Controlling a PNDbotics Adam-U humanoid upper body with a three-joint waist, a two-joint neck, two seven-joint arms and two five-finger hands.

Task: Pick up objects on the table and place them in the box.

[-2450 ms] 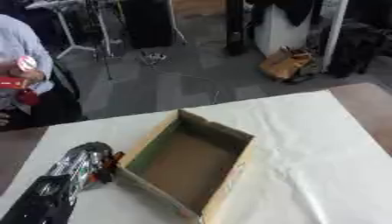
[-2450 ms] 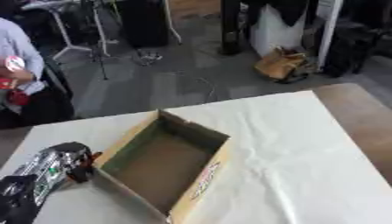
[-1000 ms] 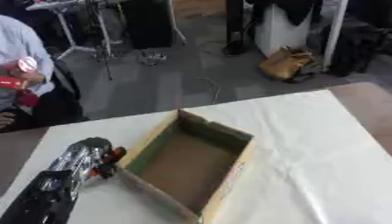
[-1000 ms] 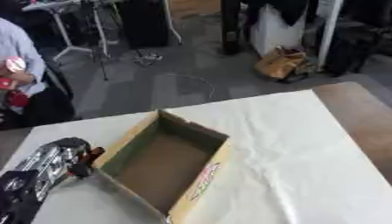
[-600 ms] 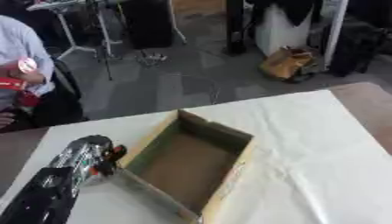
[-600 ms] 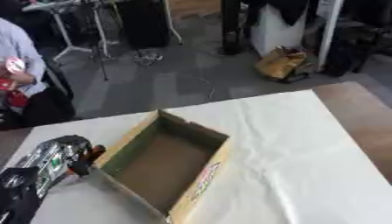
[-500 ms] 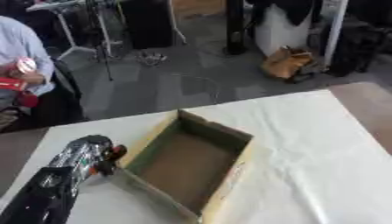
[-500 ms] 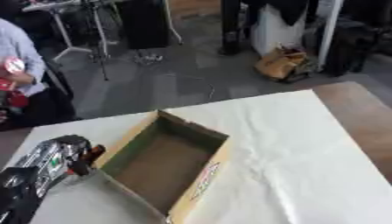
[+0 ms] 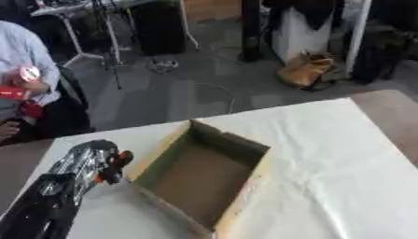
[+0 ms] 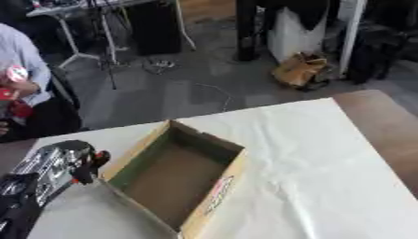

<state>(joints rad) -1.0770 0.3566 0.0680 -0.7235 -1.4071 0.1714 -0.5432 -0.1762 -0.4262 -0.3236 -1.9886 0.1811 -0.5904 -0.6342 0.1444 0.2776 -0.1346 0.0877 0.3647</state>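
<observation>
An open cardboard box (image 9: pixel 245 142) lies askew on the white-covered table (image 9: pixel 326 154); its brown floor (image 9: pixel 200 179) is bare. My left hand (image 9: pixel 81 161), black and shiny silver, comes in from the lower left and sits just left of the box's near-left wall. A small red and dark bit (image 9: pixel 114 168) shows at the hand's tip, next to the box wall; I cannot make out what it is or whether it is held. My right hand shows in neither view.
The brown table edge (image 10: pixel 384 121) shows at the right beyond the white cover. A person sits at the far left (image 9: pixel 24 60) holding something red, away from the table. Bags and stands are on the floor beyond the table.
My left hand has crept a little farther up along the box's left wall. The box has not moved.
</observation>
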